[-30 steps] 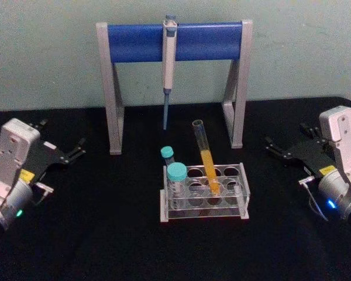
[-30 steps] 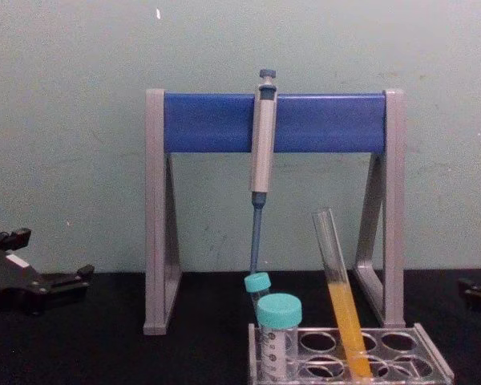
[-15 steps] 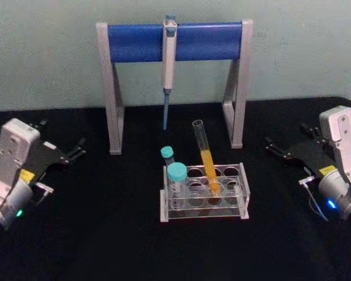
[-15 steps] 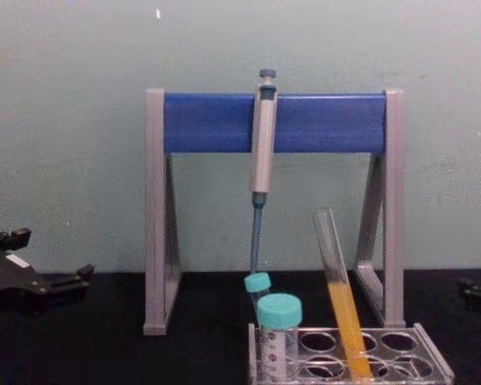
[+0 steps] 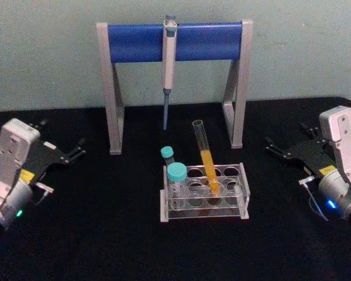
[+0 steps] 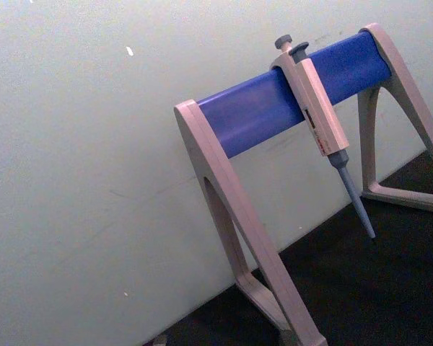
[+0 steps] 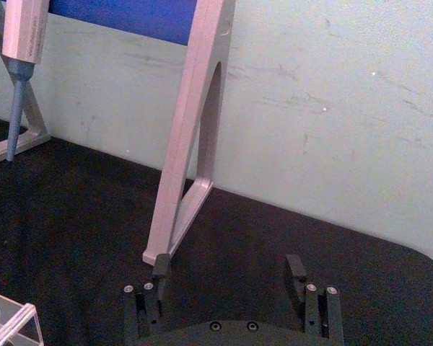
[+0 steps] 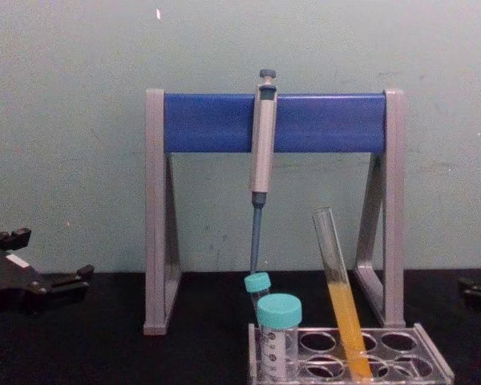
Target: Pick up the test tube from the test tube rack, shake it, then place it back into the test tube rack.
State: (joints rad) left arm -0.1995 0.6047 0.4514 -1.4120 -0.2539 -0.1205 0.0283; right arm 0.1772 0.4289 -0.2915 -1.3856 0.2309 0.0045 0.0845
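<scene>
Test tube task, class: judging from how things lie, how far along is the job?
Done: nothing can be told as done. The test tube leans in the test tube rack, orange liquid in its lower half. In hand: nothing; the left gripper and right gripper sit open at the table's sides, away from the rack. Left, as it looks: pick up, shake, replace.

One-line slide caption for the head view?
Test tube leans in the test tube rack; left gripper and right gripper rest open at the sides.
</scene>
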